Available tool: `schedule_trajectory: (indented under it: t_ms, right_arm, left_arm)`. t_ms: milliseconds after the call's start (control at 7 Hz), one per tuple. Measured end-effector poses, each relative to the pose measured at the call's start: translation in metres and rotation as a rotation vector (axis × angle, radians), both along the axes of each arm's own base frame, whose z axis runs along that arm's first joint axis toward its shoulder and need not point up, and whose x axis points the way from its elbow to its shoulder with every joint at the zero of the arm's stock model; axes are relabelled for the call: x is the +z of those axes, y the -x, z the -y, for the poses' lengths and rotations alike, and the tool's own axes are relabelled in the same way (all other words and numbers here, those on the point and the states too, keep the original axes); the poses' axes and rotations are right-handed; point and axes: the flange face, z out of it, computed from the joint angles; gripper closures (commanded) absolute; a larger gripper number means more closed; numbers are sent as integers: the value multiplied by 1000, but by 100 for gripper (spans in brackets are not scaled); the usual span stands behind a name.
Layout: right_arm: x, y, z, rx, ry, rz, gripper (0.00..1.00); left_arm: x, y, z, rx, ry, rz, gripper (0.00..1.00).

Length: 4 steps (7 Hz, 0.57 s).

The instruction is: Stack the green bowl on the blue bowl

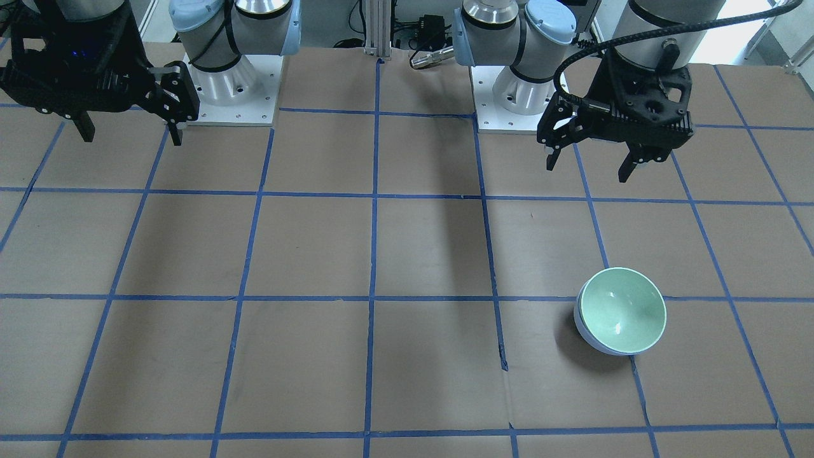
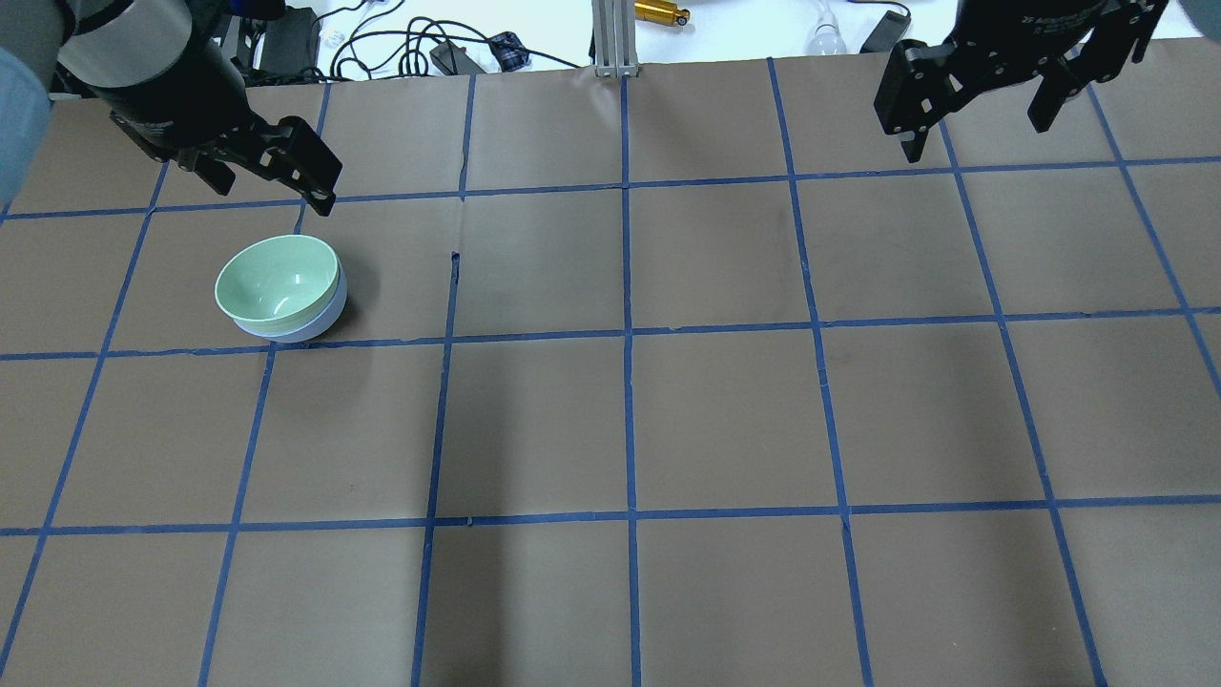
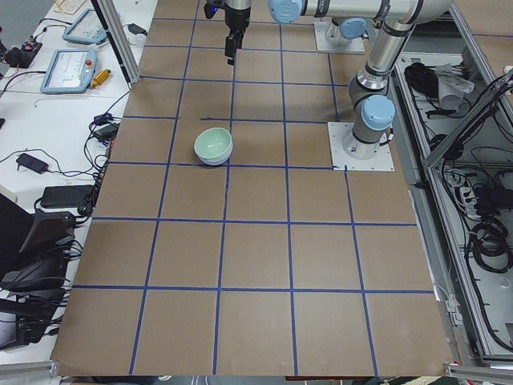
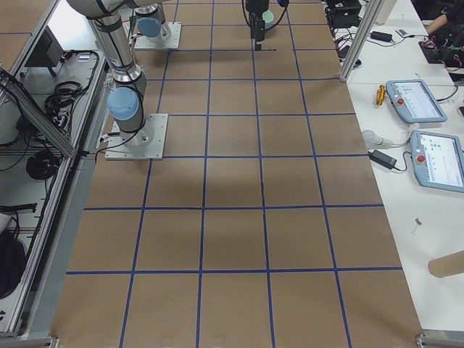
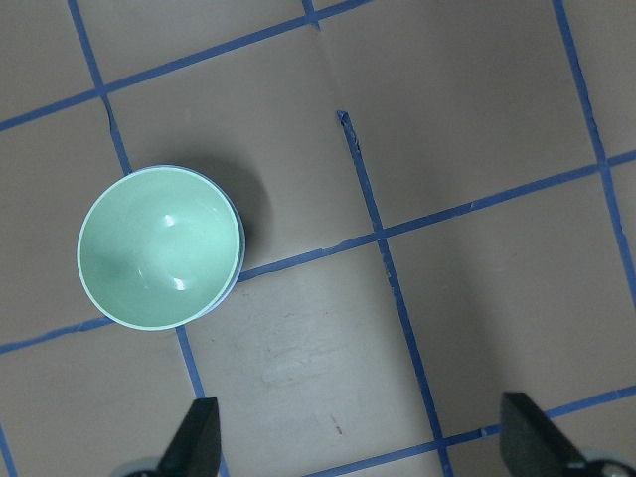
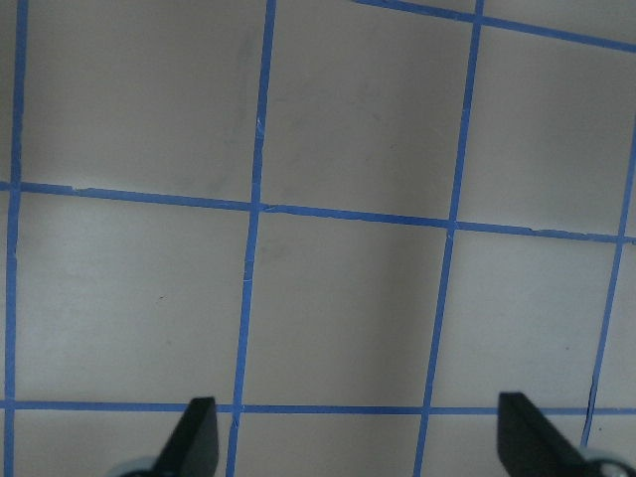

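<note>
Low in the left wrist view, my left gripper (image 5: 360, 442) stands wide apart and empty, with the green bowl (image 5: 159, 246) at the left of the frame, nested in the blue bowl (image 5: 238, 268), of which only a thin edge shows. From the right wrist view, my right gripper (image 6: 358, 437) is just as wide, over the taped table (image 6: 338, 298). The front-facing and overhead views show the blue bowl's outer wall under the green one, with both grippers hanging well apart from the stack.
</note>
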Motion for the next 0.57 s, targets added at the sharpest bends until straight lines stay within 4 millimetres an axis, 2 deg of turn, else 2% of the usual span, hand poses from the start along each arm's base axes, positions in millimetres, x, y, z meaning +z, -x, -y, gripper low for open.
schedule_trajectory:
  t_ms: [571]
  right_arm:
    - [0,0,0,0,0,0,0]
  left_arm:
    - [2,4,-11,65,-49,-23,0]
